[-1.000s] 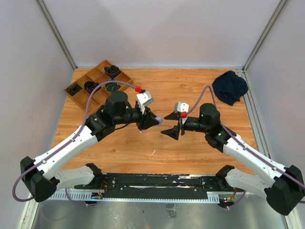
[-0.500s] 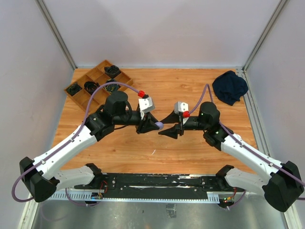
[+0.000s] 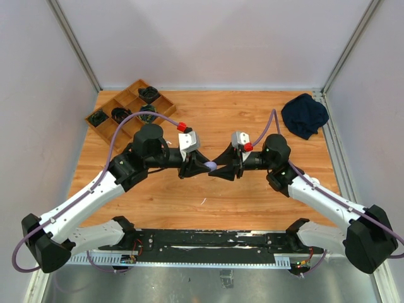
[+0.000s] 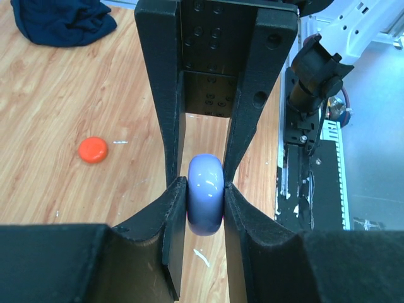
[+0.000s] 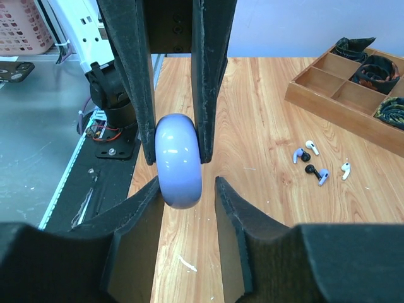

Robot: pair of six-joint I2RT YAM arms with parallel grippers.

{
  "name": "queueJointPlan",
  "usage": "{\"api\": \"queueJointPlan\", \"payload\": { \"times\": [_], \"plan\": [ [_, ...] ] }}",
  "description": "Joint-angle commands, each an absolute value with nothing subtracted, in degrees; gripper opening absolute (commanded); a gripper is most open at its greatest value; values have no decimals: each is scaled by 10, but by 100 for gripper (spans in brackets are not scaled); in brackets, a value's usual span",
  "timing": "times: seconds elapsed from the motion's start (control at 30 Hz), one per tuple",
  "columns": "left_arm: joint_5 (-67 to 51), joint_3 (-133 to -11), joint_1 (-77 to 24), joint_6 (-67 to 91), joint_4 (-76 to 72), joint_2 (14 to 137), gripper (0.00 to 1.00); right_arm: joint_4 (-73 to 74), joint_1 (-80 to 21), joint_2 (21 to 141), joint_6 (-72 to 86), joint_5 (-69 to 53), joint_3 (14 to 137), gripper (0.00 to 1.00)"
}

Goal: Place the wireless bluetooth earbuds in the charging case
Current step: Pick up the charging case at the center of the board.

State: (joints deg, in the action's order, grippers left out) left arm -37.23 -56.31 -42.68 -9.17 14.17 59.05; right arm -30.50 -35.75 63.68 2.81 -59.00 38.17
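pinching lavender case [image 4: 206, 205], left claw [image 4: 206, 189]

Left gripper [image 4: 205, 205] clamped, right gripper [image 5: 187, 189] slightly parted, tips meeting

No text, label, brand, number or sign can be read in any of the views. The lavender case [image 4: 206, 202] shows only a plain glossy surface. The arm base [image 5: 113, 95] may carry small markings on its parts, but they are too small and blurred to tell.
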Motion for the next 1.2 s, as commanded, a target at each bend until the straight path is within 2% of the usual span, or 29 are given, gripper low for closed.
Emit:
{"api": "queueJointPlan", "payload": {
  "times": [0.0, 0.63, 0.77, 0.87, 1.0, 1.17],
  "plan": [
    [-386, -552, -429, -89, 110, 577, 29, -370, -347, 641, 61, -608, 367, 37],
    [-376, -523, -429, -63, 53, 554, 29, -428, -347, 653, 105, -622, 355, 20],
    [-379, -520, -429, -60, 49, 554, 29, -440, -346, 655, 114, -619, 352, 32],
    [-382, -520, -429, -58, 48, 555, 29, -447, -347, 653, 116, -616, 350, 36],
    [-383, -520, -429, -58, 46, 557, 29, -448, -347, 652, 117, -612, 349, 37],
    [-386, -519, -429, -56, 45, 561, 29, -459, -346, 653, 126, -612, 349, 32]
  ]
}}
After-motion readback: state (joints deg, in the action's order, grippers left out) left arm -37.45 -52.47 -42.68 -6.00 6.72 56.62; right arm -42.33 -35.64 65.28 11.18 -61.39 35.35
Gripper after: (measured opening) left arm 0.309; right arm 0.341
